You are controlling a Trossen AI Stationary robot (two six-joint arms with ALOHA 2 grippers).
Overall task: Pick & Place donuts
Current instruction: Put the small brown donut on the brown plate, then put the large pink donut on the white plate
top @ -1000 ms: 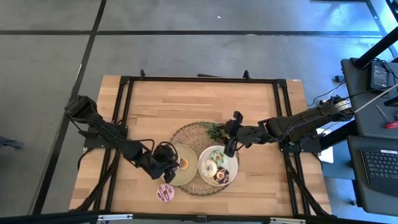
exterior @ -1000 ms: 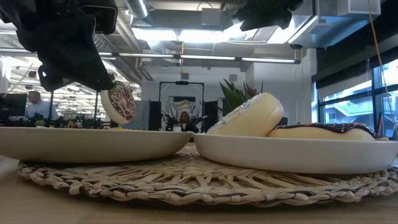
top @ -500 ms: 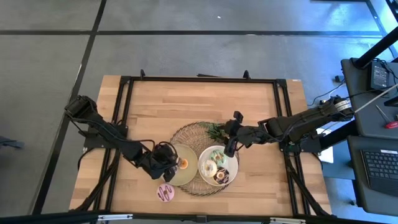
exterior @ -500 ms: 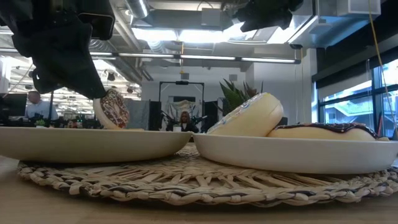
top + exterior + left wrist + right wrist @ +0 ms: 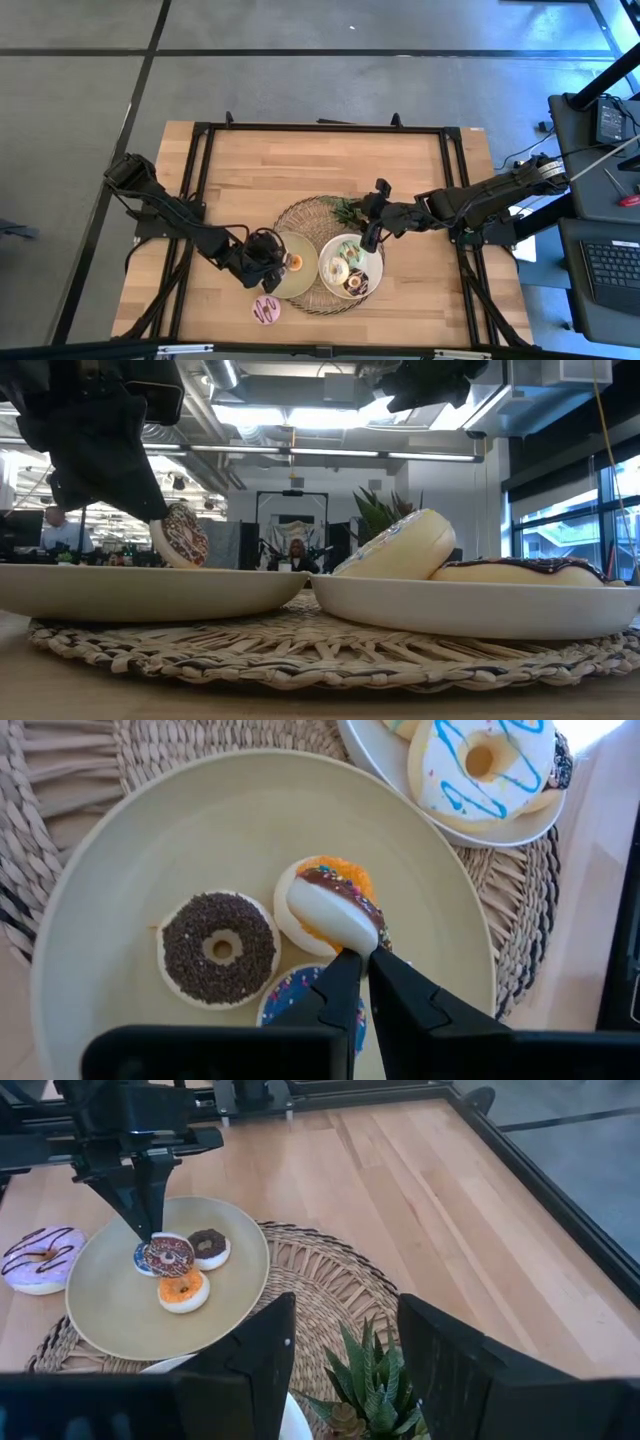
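Observation:
My left gripper is over the left plate, shut on a brown-iced sprinkled donut. On that plate lie an orange donut, a chocolate-sprinkled donut and a blue one. The right plate carries a cream donut with blue stripes, leaning on another, and a chocolate-iced one. A pink striped donut lies flat on the table. My right gripper hangs open above the woven mat, beside the leafy sprig. My left gripper pinches the brown-iced donut by its rim between both fingers. The fingers slant down from the table's left. The donut stands on edge, tilted, just over the orange donut. The plate's rim hides its lower edge in the low view, so whether it touches I cannot tell.
Both plates sit side by side on a round woven mat near the table's near edge. A black frame runs around the tabletop. Bare wood lies toward the far edge.
My left gripper has come down toward the left plate with the brown-iced donut still in its fingers; the donut now hangs lower, near the plate's rim. Over the last half second it has kept still.

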